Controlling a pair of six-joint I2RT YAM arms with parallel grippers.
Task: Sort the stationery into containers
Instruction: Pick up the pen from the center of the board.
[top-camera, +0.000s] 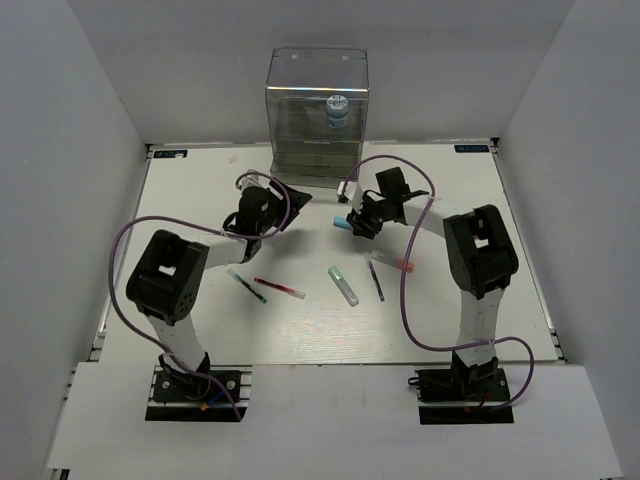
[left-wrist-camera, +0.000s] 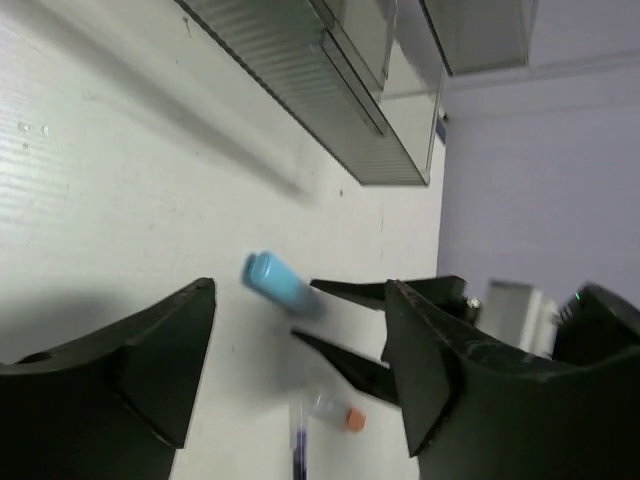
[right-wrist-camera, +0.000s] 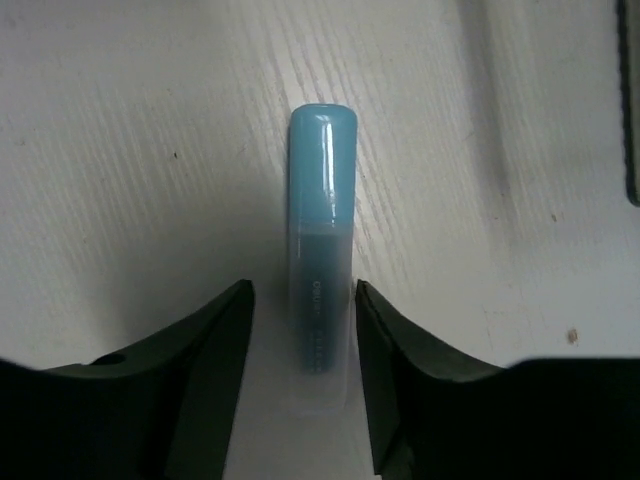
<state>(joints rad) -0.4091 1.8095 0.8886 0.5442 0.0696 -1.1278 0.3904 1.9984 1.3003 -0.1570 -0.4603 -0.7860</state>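
Two end effectors are seen close to the front of the clear cabinet (top-camera: 317, 115), which stands at the far edge of the counter (top-camera: 190, 190).

Left end effector (left-wrist-camera: 300, 290): fingers are spread wide, nothing is held between them, and white counter is seen below.

Right end effector (right-wrist-camera: 303, 290): it is set low over the light blue marker (right-wrist-camera: 320, 250), one finger on either side of the barrel. One finger is just beside the barrel and a strip of counter is visible at the other, so the jaws are recorded as parted, not clamped. The marker appears to rest on the counter just in front of the cabinet, rounded end pointed away from the wrist camera.

Blue-white roll (top-camera: 337, 108) is noted inside the cabinet, on an upper level.

Five items are seen lying loose on the counter between the arms: green-tipped pen (top-camera: 245, 285), red pen (top-camera: 280, 289), green-white marker (top-camera: 343, 285), dark thin pen (top-camera: 376, 280), orange-capped pen (top-camera: 395, 263).
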